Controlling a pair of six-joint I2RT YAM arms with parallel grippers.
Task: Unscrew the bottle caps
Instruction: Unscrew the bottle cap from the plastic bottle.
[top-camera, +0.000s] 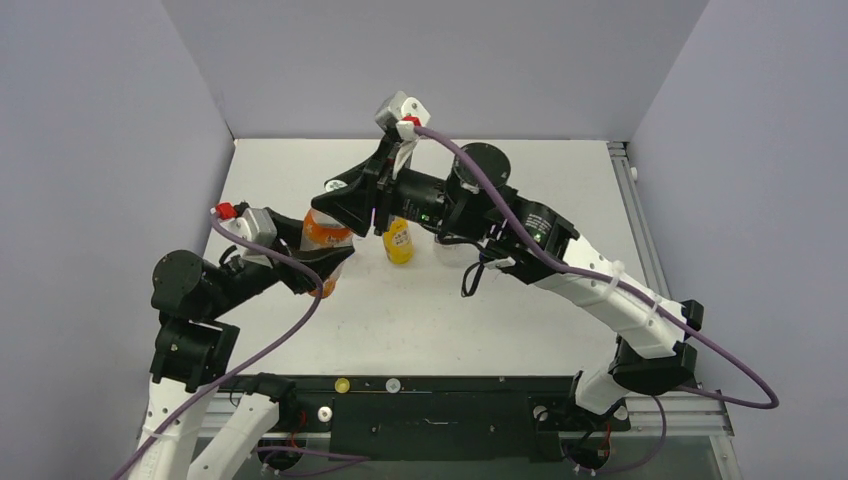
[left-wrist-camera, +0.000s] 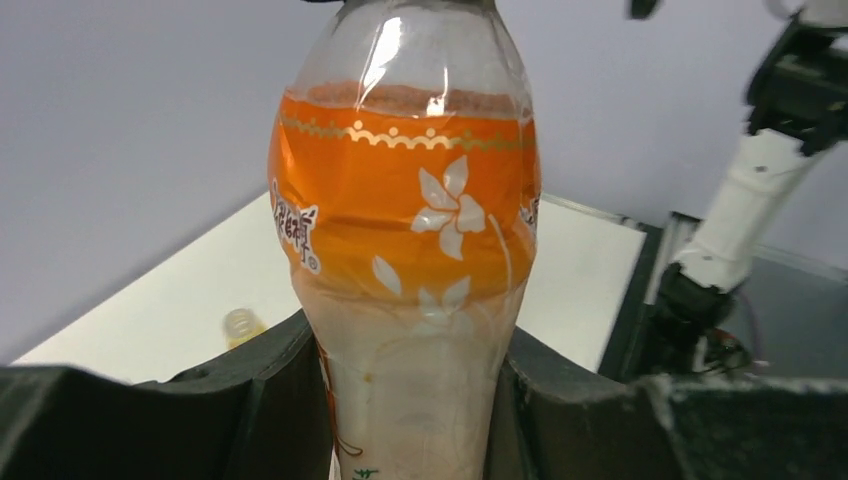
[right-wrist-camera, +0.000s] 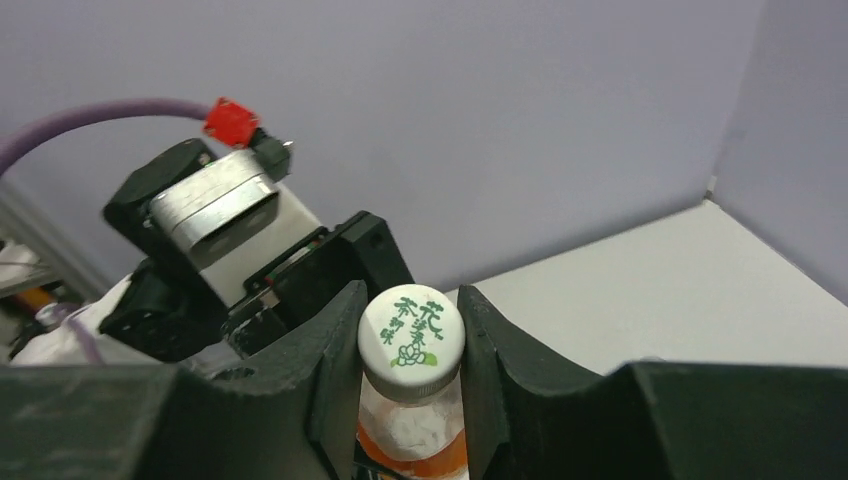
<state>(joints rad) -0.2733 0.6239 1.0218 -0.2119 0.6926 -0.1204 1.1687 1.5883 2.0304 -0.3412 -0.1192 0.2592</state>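
Note:
The orange drink bottle (left-wrist-camera: 405, 230) stands upright with my left gripper (left-wrist-camera: 408, 410) shut on its lower body, a black finger (left-wrist-camera: 262, 400) pressing each side. Its whitish bottle cap (right-wrist-camera: 411, 330), printed in green, sits on the neck. My right gripper (right-wrist-camera: 411, 322) is shut on that cap from the side, one jaw against each side. From above, the left gripper (top-camera: 322, 262) holds the bottle (top-camera: 325, 232) at centre left and the right gripper (top-camera: 352, 212) covers its top. A yellow juice bottle (top-camera: 399, 241) stands just to the right with its neck (left-wrist-camera: 240, 325) bare.
A small yellow cap (top-camera: 342, 385) and a whitish one (top-camera: 392, 384) lie on the black rail at the table's near edge. The right arm (top-camera: 520, 235) reaches across the middle of the table. Grey walls close in the left, back and right.

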